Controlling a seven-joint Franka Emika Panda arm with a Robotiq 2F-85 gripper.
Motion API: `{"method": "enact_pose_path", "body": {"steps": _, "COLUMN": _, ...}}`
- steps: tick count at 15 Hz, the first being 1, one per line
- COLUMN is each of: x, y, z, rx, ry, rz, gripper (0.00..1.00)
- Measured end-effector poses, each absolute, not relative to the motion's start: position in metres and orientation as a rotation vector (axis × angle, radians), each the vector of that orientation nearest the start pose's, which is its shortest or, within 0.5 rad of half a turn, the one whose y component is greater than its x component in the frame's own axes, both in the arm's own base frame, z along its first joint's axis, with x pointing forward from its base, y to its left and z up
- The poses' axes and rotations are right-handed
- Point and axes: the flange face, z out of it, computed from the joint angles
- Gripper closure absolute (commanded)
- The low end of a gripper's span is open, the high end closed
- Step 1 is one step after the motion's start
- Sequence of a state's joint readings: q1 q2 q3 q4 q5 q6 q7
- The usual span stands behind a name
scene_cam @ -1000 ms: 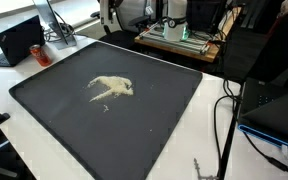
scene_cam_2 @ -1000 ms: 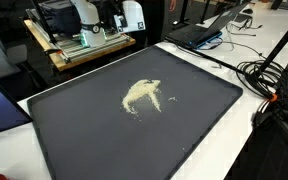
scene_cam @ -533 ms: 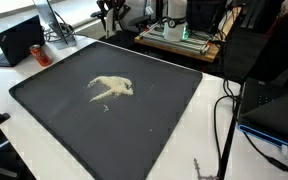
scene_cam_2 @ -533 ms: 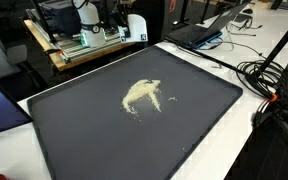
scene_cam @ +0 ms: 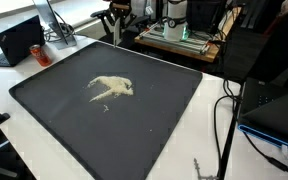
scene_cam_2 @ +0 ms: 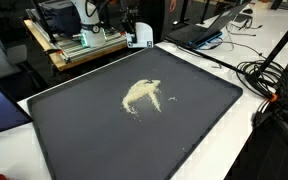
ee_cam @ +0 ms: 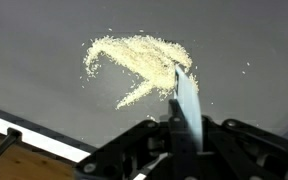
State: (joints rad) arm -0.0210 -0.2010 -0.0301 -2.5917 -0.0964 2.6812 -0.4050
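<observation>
The thin grey blade (ee_cam: pixel 185 100) stands upright between the fingers of the gripper (ee_cam: pixel 180 128). The jaws are pressed fully together on its upper end, so only its narrow edge and one pale face show in the wrist view. The blade's free tip points toward the pile of pale yellow crumbs (ee_cam: pixel 136 58). In that view the tip overlaps the pile's near right edge, but whether it touches the crumbs cannot be told.

The pile lies loosely spread on a large black mat (ee_cam: pixel 34 40), with a few stray grains scattered to its right. In both exterior views the crumbs (scene_cam: pixel 111 87) (scene_cam_2: pixel 143 94) sit near the middle of the mat (scene_cam: pixel 159 120), and the gripper (scene_cam: pixel 115 24) hangs above the mat's far edge, well apart from them.

The mat rests on a white table (scene_cam: pixel 4 78). Beyond it stand an open laptop (scene_cam: pixel 19 40) and a machine on a wooden base (scene_cam: pixel 179 35). Black cables (scene_cam: pixel 224 110) trail beside the mat.
</observation>
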Motion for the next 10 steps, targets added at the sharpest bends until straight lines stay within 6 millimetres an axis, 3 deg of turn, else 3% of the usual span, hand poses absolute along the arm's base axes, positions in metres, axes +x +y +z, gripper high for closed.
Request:
{"method": "enact_pose_path", "body": {"steps": 4, "x": 0.471, "y": -0.011, "z": 0.316, "rx": -3.188, "ry": -0.663, "rz": -0.364, "gripper": 0.99}}
{"method": "enact_pose_path", "body": {"steps": 10, "x": 0.502, "y": -0.018, "z": 0.263, "rx": -3.248, "ry": -0.592, "rz": -0.245, "gripper": 0.99}}
